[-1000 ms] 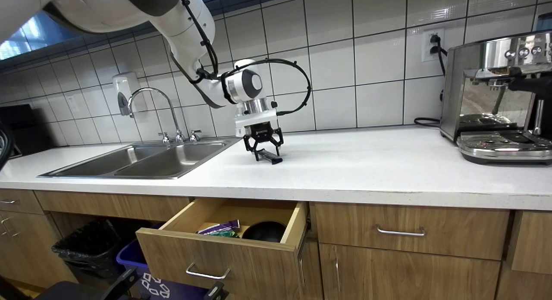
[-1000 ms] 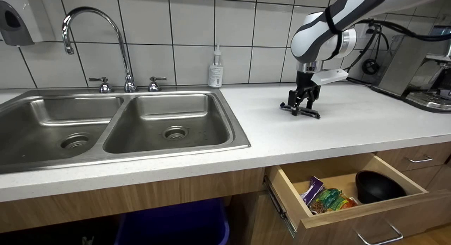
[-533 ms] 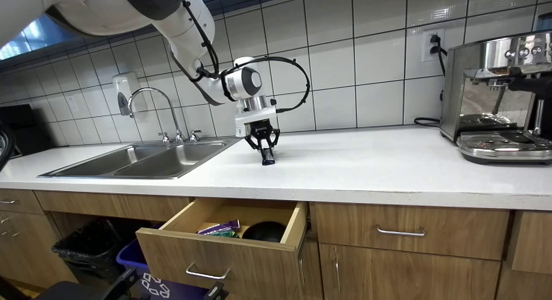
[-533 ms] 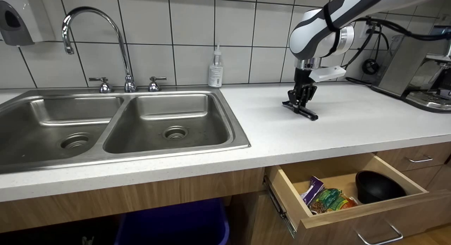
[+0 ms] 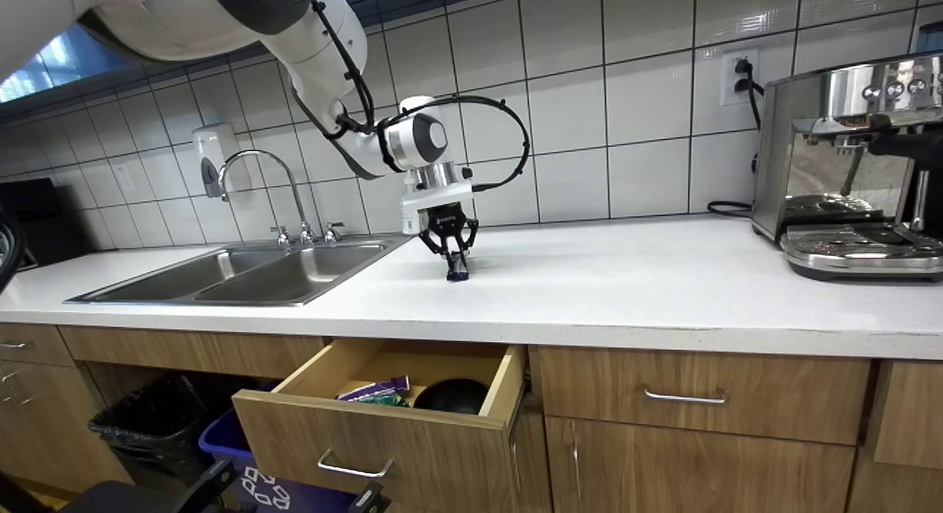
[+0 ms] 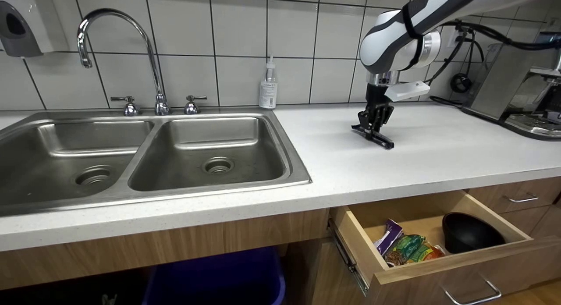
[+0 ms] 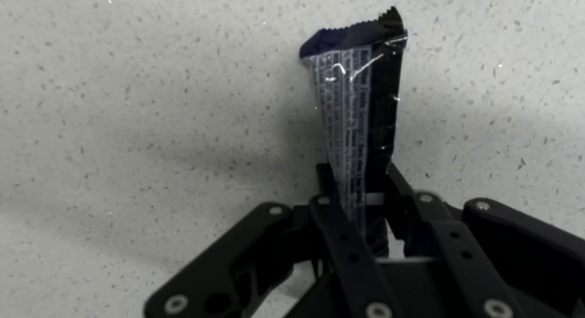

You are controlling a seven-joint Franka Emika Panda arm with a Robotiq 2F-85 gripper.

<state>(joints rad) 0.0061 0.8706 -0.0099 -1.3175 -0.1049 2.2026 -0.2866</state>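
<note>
A thin, shiny bar [image 7: 352,108] is being pinched near its middle by the gripper [image 7: 358,172], with the jaws standing narrow, one on each side of it. It is being held right down low at the white counter [image 5: 626,277], between the sink [image 6: 291,158] and the coffee machine [image 5: 847,166]; whether the bar and the counter are touching cannot quite be told. The grabbing part is looking done, while lifting the bar well up and letting it go are being judged as left to do. Below, the drawer [image 5: 435,454] is standing open, and bright packs [image 6: 410,248] and a black bowl [image 6: 471,232] are being held inside it.
</note>
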